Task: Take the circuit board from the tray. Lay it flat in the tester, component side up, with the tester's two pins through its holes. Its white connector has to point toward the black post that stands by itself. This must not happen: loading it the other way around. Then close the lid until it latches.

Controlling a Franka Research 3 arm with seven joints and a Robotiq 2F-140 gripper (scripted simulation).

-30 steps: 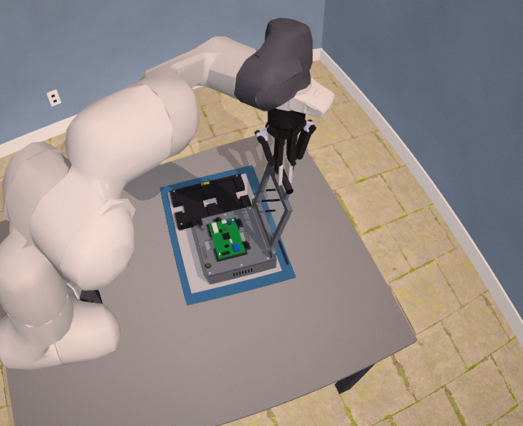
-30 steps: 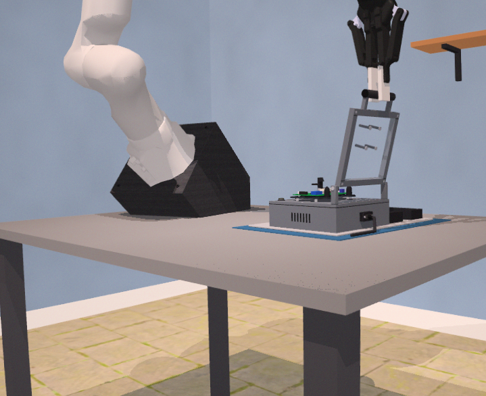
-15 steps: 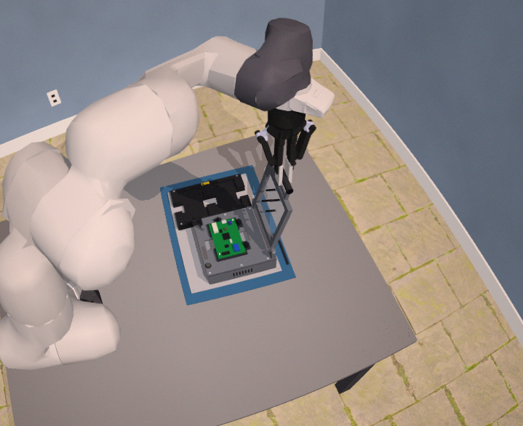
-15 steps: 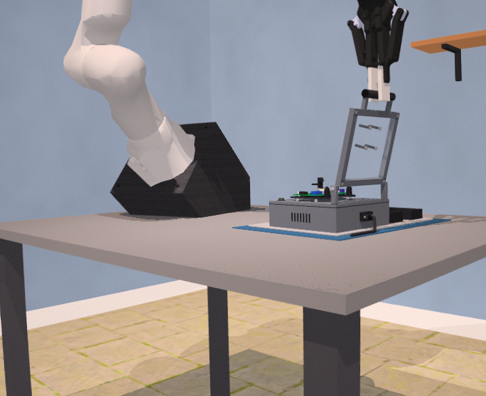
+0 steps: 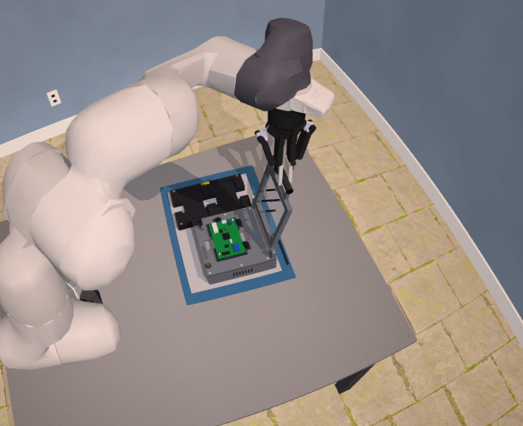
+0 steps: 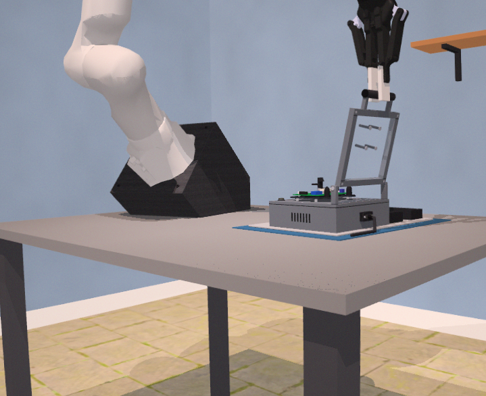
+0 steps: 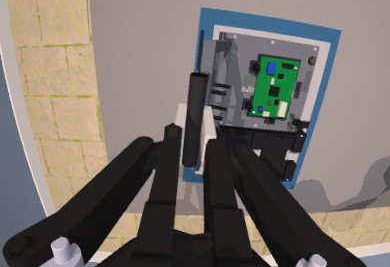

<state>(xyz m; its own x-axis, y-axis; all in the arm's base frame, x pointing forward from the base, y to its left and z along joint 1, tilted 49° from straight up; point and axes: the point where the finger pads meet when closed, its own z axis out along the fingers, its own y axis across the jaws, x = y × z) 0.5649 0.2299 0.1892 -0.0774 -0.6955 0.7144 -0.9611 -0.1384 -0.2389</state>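
The green circuit board (image 5: pixel 227 238) lies flat in the grey tester (image 5: pixel 235 258), component side up; it also shows in the wrist view (image 7: pixel 275 94). The tester's lid (image 5: pixel 273 208) (image 6: pixel 366 149) is a grey open frame that stands nearly upright on the tester's right side. My gripper (image 6: pixel 378 89) is above the lid and shut on its black handle bar (image 6: pixel 377 94). The bar (image 7: pixel 194 119) sits between my fingers in the wrist view. A single black post (image 6: pixel 319 182) stands on the tester beside the board.
The empty black tray (image 5: pixel 209 198) lies behind the tester on the blue mat (image 5: pixel 190 283). A black cable sticks out of the tester's side. An orange wall shelf (image 6: pixel 458 41) hangs right of my gripper. The arm's black base (image 6: pixel 185 176) stands at the left.
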